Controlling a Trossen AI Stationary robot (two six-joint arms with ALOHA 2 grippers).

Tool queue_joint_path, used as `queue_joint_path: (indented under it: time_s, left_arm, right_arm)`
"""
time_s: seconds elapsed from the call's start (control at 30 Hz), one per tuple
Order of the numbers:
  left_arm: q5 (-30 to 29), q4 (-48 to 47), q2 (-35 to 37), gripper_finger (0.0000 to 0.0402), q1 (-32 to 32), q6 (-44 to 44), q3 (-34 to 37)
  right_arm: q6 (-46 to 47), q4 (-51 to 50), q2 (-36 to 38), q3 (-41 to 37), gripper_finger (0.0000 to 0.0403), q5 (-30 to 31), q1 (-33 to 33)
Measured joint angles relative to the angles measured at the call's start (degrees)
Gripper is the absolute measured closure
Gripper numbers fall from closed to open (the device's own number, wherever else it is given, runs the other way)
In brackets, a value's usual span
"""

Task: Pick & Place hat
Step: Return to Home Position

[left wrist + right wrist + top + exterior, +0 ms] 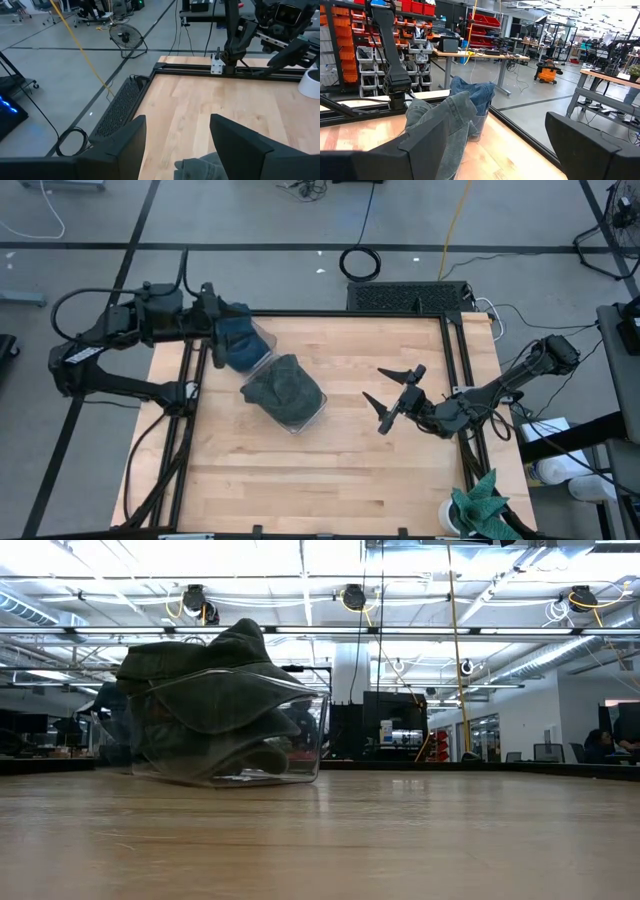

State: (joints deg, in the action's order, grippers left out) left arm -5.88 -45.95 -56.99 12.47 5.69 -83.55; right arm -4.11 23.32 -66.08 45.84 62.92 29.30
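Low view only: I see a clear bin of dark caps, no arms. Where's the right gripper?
Observer: The right gripper hangs over the right half of the table, fingers open, holding nothing.
Operator: Left one?
Observer: The left gripper is at the table's left edge, open, next to a bin of blue denim.
Operator: Any caps loose on the wood?
Observer: None in the high view. The dark caps are all piled in the transparent bin.
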Motion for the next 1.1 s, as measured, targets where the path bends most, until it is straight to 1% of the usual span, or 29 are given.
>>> queue_joint_path:
  time_s: [0.1, 0.27, 0.4, 0.5, 0.63, 0.73, 0.9, 1.1]
  left_arm:
    - [0.0, 0.0, 0.0, 0.0171, 0.0, 0.0, 0.0]
    - [0.0, 0.0, 0.0, 0.0178, 0.0, 0.0, 0.0]
    - [0.0, -0.3, 0.0, 0.0183, 0.0, -1.5, 0.0]
    - [0.0, -1.0, 0.1, 0.0180, 0.0, -1.7, 0.0]
    - [0.1, -1.5, 0.5, 0.0175, 0.0, -1.5, 0.1]
    - [0.8, -2.7, 0.8, 0.0174, 0.0, -1.5, 0.3]
    - [0.9, -1.3, 2.6, 0.0174, 0.0, -1.5, 4.3]
    - [0.2, 4.1, 8.3, 0.0174, 0.0, -0.9, 12.8]
  right_arm:
    - [-0.7, 0.0, 0.0, 0.0, 0.0087, 0.0, 0.0]
    - [-5.2, 0.1, 0.0, 0.0, 0.0087, 0.0, 0.0]
    - [-5.6, 1.1, 0.0, 0.0, 0.0087, 0.0, 0.0]
    - [-6.6, 2.3, 0.0, 0.0, 0.0087, 0.0, 0.0]
    - [-10.5, 3.1, 0.2, 0.0, 0.0087, 0.0, 0.0]
    - [-11.3, 3.2, 0.2, 0.0, 0.0087, 0.0, 0.1]
    - [-12.0, 3.5, 0.2, 0.0, 0.0087, 0.0, 0.0]
    - [-18.8, 8.4, 0.2, 0.0, 0.0087, 0.0, 0.0]
